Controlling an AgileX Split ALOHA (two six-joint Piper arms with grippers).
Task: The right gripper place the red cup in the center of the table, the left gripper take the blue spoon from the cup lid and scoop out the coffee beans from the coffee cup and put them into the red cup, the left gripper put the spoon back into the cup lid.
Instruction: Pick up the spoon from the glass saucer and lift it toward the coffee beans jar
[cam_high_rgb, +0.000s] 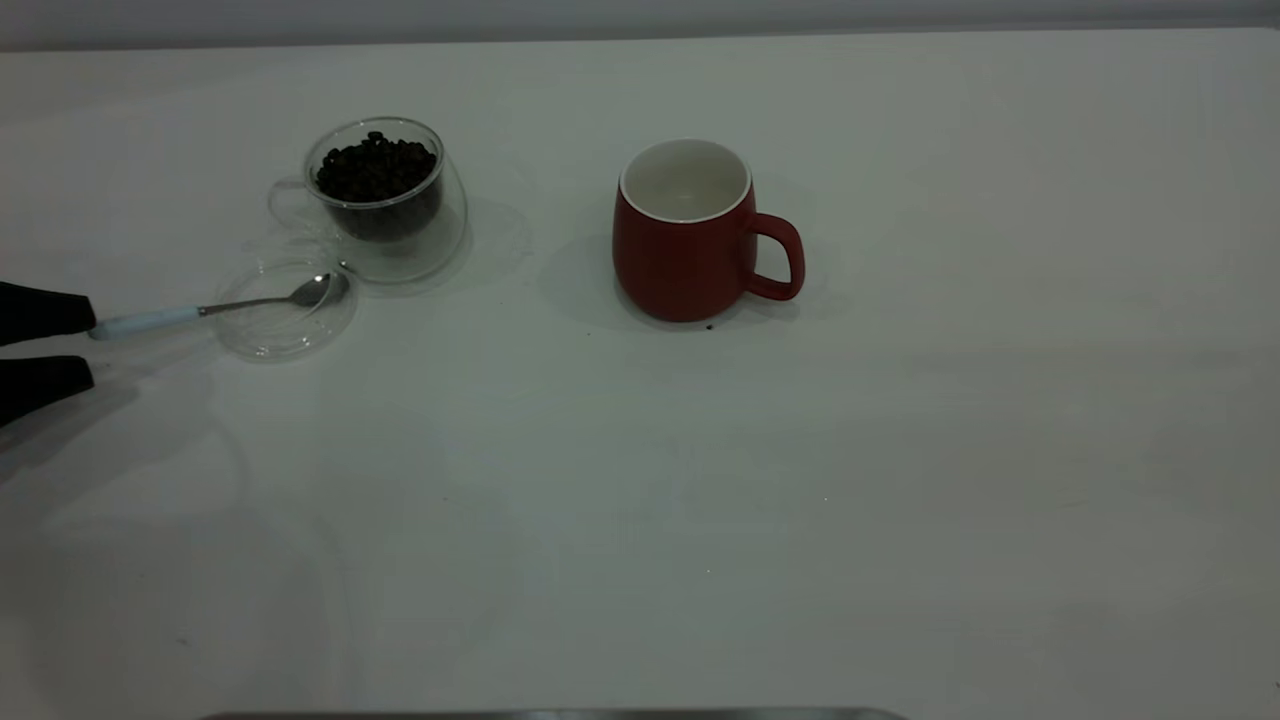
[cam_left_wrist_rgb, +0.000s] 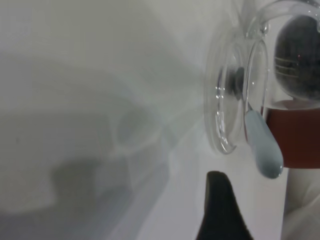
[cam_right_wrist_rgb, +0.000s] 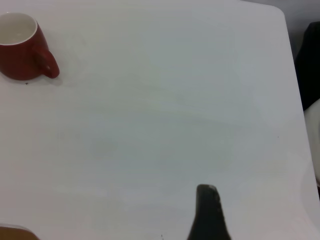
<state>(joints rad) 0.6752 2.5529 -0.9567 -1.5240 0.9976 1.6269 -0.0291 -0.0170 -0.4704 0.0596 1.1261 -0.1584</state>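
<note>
Exterior view has my left gripper (cam_high_rgb: 45, 345) at the table's (cam_high_rgb: 900, 500) edge, its two black fingers spread apart, the upper one touching the tip of the blue spoon's (cam_high_rgb: 215, 308) handle and the lower one clear below it. I judge the jaws are open like this so the pale handle sits between them, ready for a pinch. The spoon lies with its shiny bowl resting in the cup lid (cam_high_rgb: 287, 310), just beyond my fingertips, handle sticking out over the rim toward me. Right behind the lid stands the coffee cup (cam_high_rgb: 385, 200), clear double-walled glass, heaped with dark coffee beans (cam_high_rgb: 377, 168). Well away from my gripper, past the lid, the red cup (cam_high_rgb: 690, 235) stands upright mid-table, white inside and empty, loop handle pointing away from me. My right gripper (cam_right_wrist_rgb: 207, 212) hangs far off that cup; it is open.
</note>
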